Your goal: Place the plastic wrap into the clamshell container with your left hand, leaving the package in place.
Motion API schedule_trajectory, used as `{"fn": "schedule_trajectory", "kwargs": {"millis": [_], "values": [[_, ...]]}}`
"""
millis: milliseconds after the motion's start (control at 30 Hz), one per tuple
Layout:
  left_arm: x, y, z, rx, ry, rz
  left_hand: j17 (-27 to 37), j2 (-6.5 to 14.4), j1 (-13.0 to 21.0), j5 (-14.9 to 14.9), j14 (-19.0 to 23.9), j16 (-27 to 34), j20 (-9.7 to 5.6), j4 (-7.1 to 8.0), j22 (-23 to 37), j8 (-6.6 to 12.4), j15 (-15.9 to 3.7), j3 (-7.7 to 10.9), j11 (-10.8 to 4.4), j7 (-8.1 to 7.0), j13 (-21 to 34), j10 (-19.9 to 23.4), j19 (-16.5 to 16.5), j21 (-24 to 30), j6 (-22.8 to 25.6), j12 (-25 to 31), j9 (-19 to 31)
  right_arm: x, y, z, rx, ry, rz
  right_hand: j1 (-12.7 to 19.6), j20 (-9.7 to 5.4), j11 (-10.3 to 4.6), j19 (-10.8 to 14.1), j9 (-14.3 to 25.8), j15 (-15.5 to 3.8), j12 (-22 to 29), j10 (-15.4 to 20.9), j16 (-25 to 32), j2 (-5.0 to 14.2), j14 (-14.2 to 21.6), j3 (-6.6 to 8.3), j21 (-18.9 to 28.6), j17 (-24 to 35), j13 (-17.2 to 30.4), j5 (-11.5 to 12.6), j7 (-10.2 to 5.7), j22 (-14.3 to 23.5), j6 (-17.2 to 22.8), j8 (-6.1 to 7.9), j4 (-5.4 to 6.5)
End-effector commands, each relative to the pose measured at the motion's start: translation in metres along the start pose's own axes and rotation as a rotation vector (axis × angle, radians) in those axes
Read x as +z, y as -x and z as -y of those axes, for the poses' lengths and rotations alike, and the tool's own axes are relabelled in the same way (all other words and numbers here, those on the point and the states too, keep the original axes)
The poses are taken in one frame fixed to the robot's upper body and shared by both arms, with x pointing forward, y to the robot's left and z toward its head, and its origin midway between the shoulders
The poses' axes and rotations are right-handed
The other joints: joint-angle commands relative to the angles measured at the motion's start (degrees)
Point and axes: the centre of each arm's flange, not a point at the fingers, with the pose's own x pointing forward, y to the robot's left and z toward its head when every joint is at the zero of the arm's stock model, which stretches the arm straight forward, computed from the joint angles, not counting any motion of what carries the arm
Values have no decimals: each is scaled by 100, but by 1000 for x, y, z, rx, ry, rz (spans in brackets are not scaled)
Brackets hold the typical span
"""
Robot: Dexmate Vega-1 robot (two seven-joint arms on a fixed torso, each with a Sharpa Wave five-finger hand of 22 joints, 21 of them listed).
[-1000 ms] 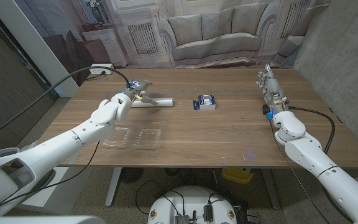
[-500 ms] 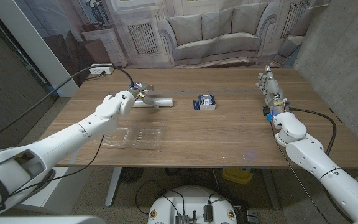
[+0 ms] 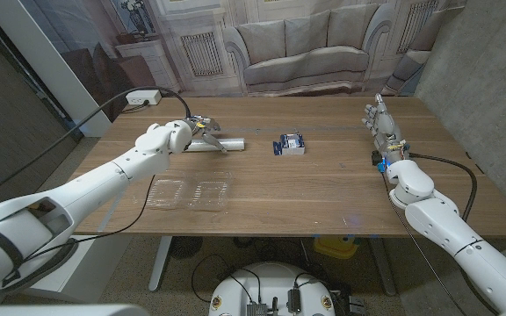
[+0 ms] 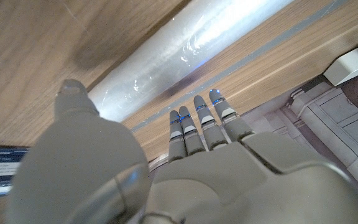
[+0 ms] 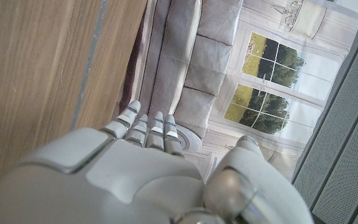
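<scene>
Head view: left hand (image 3: pixel 185 133) poised at plastic wrap (image 3: pixel 218 143), table's 11 o'clock; grasp could not be confirmed. Clamshell container (image 3: pixel 191 192) lay at 8 o'clock, well apart from the roll. Package (image 3: pixel 290 145) sat centrally. Right hand (image 3: pixel 379 121) stood edge-up at 2 o'clock, released.

Left wrist view: fingers (image 4: pixel 199 127) extended beside plastic wrap (image 4: pixel 185 53), apparently not closed.

Right wrist view: right hand (image 5: pixel 148 168) empty, fingers straight.

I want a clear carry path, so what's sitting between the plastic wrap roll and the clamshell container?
Nothing: in the head view only bare wood of the table separates the plastic wrap from the clamshell container. The left hand is at the roll's end.
</scene>
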Motion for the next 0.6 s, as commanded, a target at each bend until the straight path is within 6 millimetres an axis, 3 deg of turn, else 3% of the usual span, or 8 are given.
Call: {"fn": "schedule_trajectory", "kwargs": {"millis": [33,333,400,433,500,533,600], "values": [[3,-14,4,-63,-7,-9,7,10,83,43,66,6,22,-44,14,16,-161,28,-12,-5,20,72,58,18,62,50,19,-2,7,1,-12,2,-8,-13,16,10,48,29,37,6,22,19,18,14,-8,-25,14,18,52,-15,8,22,16,-4],[16,-22,23,-60,-50,-17,11,57,147,35,104,3,9,-53,18,16,-204,32,-56,-26,25,131,74,10,107,52,22,-5,10,4,-17,0,-21,-8,22,15,55,29,41,8,23,21,24,22,-12,-43,11,19,57,-17,9,18,15,-10],[19,-24,28,-60,-50,-15,15,138,262,36,211,31,4,-80,21,24,-209,70,-139,-51,31,211,151,29,163,65,25,-6,10,5,-18,-1,-22,-7,23,16,56,30,48,9,25,20,24,21,-13,-46,11,19,58,-18,9,18,14,-11],[21,-26,30,-61,-54,-16,20,283,514,35,354,58,-14,-153,26,66,-266,154,-153,-104,42,382,309,73,323,99,34,-6,10,5,-19,-2,-23,-7,24,15,56,30,47,8,24,19,24,19,-13,-47,11,19,58,-19,9,17,14,-12],[25,-28,35,-55,-46,-16,42,680,1234,-37,982,212,-115,-331,38,227,-494,413,-323,-156,78,956,825,238,882,229,59,-7,11,6,-20,-4,-25,-7,22,8,60,30,48,7,20,19,25,19,-14,-49,11,19,58,-17,9,17,14,-12],[26,-28,36,-50,-31,-11,53,839,1613,-149,1464,323,-214,-374,43,417,-670,532,-130,-200,116,1375,1308,415,1496,340,78,-8,11,6,-21,-6,-26,-7,24,8,59,30,47,6,18,19,25,20,-15,-51,10,19,59,-20,9,15,14,-12],[27,-29,38,-45,24,3,57,980,2265,-390,2401,506,-441,-403,32,695,-971,727,-262,-327,236,2253,2166,752,2434,600,95,-8,11,7,-22,-9,-27,-7,31,2,56,30,43,8,21,19,26,19,-15,-55,10,19,59,-21,9,15,13,-13]]}}
